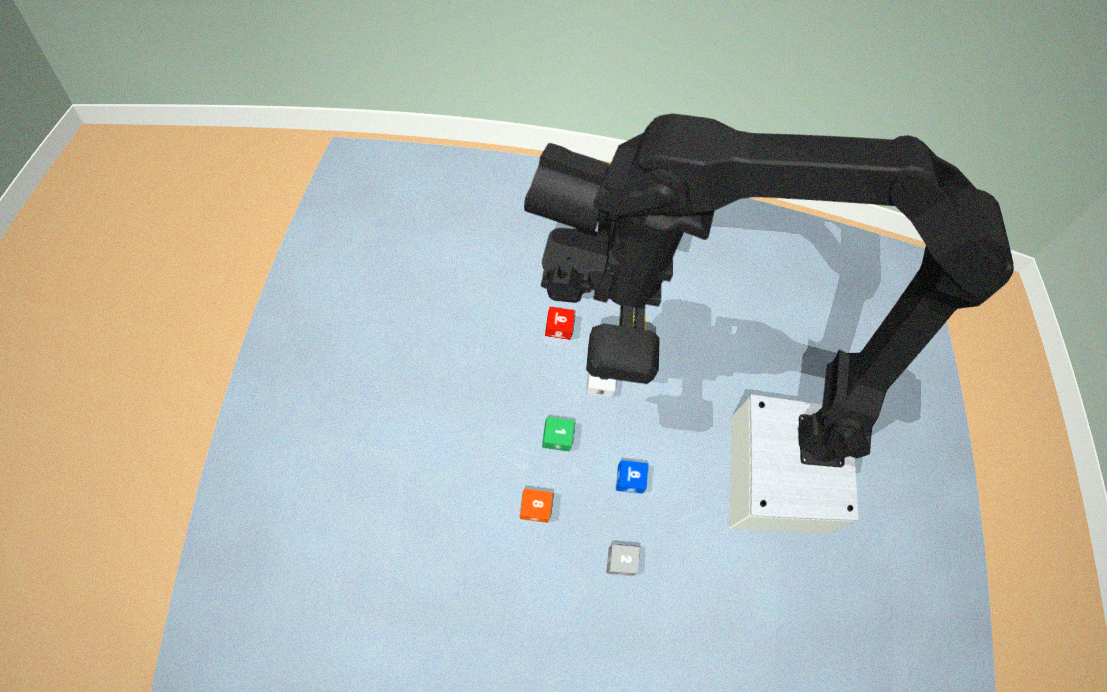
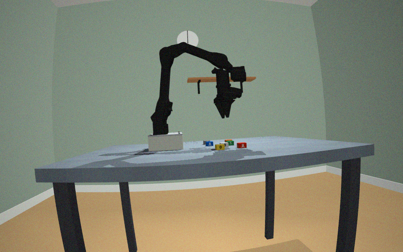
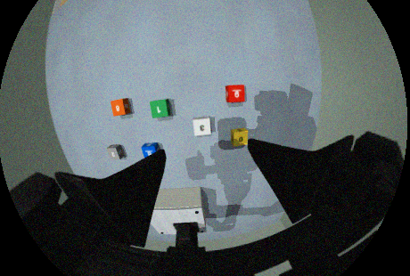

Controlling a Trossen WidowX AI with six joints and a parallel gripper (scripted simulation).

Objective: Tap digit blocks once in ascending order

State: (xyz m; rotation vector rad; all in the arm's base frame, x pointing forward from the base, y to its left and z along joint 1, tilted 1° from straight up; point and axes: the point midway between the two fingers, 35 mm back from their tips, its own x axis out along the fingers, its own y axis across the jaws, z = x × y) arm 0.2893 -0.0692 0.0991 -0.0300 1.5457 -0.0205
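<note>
Yellow block (image 2: 219, 147) (image 3: 240, 137), hidden from above.

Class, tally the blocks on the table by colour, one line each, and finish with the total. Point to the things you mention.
Red (image 1: 559, 323) (image 2: 241, 145) (image 3: 235, 93): 1
Yellow (image 2: 219, 147) (image 3: 240, 137): 1
White (image 1: 601, 387) (image 2: 226, 145) (image 3: 202, 126): 1
Green (image 1: 558, 433) (image 2: 230, 143) (image 3: 159, 109): 1
Blue (image 1: 632, 476) (image 2: 209, 144) (image 3: 150, 150): 1
Orange (image 1: 536, 505) (image 2: 228, 140) (image 3: 119, 107): 1
Grey (image 1: 624, 558) (image 2: 206, 141) (image 3: 116, 151): 1
Total: 7 blocks

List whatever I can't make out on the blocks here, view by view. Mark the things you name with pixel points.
- Top: white block's (image 1: 601, 387) (image 2: 225, 145) (image 3: 202, 126) digit, under the arm (image 1: 623, 354) (image 2: 165, 78).
- Exterior: orange block's (image 1: 536, 504) (image 2: 228, 140) (image 3: 119, 108) front, behind the green block (image 1: 559, 432) (image 2: 230, 143) (image 3: 159, 109).
- Wrist: blue block's (image 1: 632, 475) (image 2: 209, 144) (image 3: 150, 149) lower part, behind a gripper finger (image 3: 138, 177); gray block's (image 1: 624, 559) (image 2: 205, 142) (image 3: 116, 151) digit, too small and blurred.
</note>
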